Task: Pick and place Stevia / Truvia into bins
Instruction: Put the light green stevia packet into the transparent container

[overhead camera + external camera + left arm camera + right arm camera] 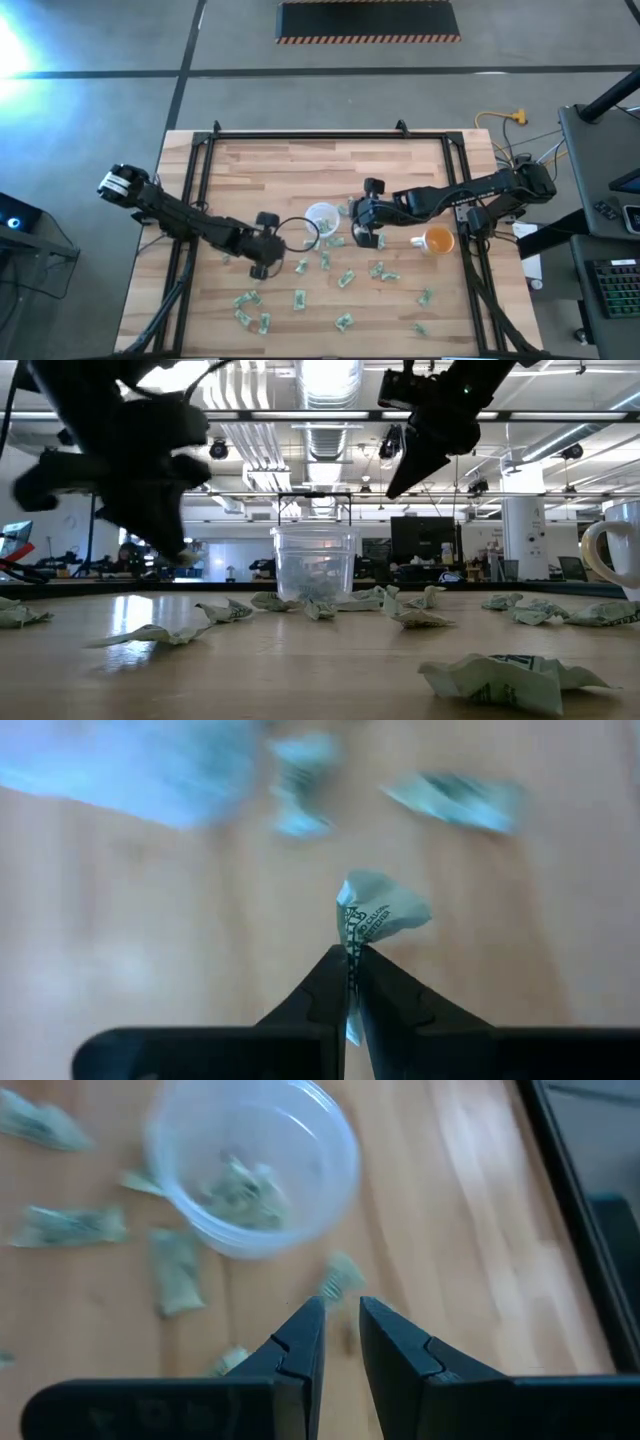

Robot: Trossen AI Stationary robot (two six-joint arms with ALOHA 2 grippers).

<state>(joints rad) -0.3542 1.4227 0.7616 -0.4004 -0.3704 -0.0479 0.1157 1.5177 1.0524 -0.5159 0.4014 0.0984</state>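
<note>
A few packets already lie in the cup (252, 1165), many more lie scattered on the worktop (270, 165) around it, the left hand (352, 960) beside the cup pinches one packet (382, 910), and the right hand (340, 1330), nearer the cup, hovers slightly spread and empty.

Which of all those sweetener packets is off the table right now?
The packet pinched upright in the left gripper, near the translucent cup. The others lie loose on the table or sit inside the cup.
</note>
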